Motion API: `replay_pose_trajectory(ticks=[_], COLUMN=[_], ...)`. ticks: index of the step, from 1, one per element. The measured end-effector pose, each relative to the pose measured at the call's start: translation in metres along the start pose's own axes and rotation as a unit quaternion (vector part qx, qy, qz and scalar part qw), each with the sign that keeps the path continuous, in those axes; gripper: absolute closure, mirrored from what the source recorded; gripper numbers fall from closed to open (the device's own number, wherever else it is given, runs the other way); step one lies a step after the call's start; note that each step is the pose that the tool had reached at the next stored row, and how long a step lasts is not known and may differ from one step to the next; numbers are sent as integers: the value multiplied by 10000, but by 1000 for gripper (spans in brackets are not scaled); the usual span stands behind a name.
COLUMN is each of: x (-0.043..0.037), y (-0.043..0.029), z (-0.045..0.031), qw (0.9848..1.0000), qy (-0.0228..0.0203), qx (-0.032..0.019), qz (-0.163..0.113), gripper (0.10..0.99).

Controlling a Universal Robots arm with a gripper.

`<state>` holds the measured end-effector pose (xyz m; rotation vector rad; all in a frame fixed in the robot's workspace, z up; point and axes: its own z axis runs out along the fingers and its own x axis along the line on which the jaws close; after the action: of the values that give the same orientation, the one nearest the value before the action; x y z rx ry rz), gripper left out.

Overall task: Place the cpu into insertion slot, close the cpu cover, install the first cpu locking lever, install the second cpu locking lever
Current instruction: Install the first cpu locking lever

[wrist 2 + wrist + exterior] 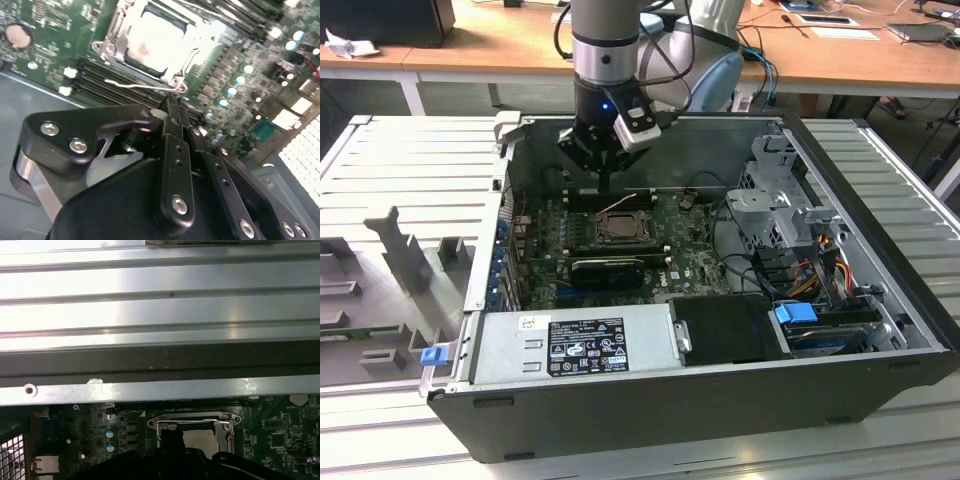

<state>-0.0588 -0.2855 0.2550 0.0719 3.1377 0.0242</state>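
Gripper (607, 186), fingers drawn narrowly together and holding nothing, poised at upper centre of the exterior view just behind the insertion slot (619, 229), where the cpu (152, 41) lies seated beneath the closed cpu cover (116, 31) on the green motherboard (695, 262).

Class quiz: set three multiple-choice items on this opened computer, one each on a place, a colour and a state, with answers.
1. The claw is: A over the power supply; B above the motherboard, near the cpu; C outside the case.
2. The motherboard is: A red; B white; C green.
3. The cpu cover is: A lying down over the cpu; B standing upright; C taken off.
Key: B, its tip hangs beside the chip. C, the board shows green. A, the frame lies flat around the chip.
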Motion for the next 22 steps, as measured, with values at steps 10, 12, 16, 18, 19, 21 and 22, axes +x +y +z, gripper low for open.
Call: replay_pose_trajectory(ticks=[10, 12, 16, 18, 19, 21, 22], x=[-27, -39, -96, -128, -138, -143, -144], y=[-2, -1, 0, 2, 3, 3, 5], z=[146, 163, 185, 195, 202, 217, 235], qw=[9999, 9997, 9995, 9994, 9993, 9991, 9987], qy=[6, 0, 2, 3, 3, 5, 8], qx=[-93, -93, -118, -163, -177, -184, -184], qz=[-120, -231, -296, -312, -325, -385, -472], gripper=[980, 980, 980, 980, 980, 980, 980])
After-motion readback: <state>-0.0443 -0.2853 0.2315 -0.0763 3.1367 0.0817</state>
